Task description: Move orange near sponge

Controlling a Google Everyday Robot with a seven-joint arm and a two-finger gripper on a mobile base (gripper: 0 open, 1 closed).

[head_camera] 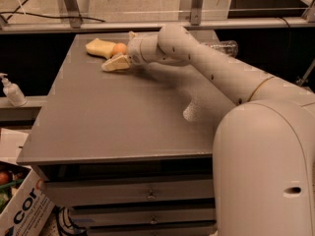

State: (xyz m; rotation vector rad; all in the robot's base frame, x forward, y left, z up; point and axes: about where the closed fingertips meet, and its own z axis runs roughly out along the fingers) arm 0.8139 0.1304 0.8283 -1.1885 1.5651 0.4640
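Camera view: the arm [221,73] was seen reaching from 4 o'clock across the grey desk [108,117] toward 11 o'clock. At the far side, the gripper [121,50] was held low with its pads spread apart. The orange [119,48] was seen between them, just beside the sponge [97,47] lying at its 9 o'clock.

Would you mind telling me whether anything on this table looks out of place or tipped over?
A clear bottle lies on its side near the table's far right corner, behind the arm. The gripper sits at the orange beside the sponge; nothing looks spilled.
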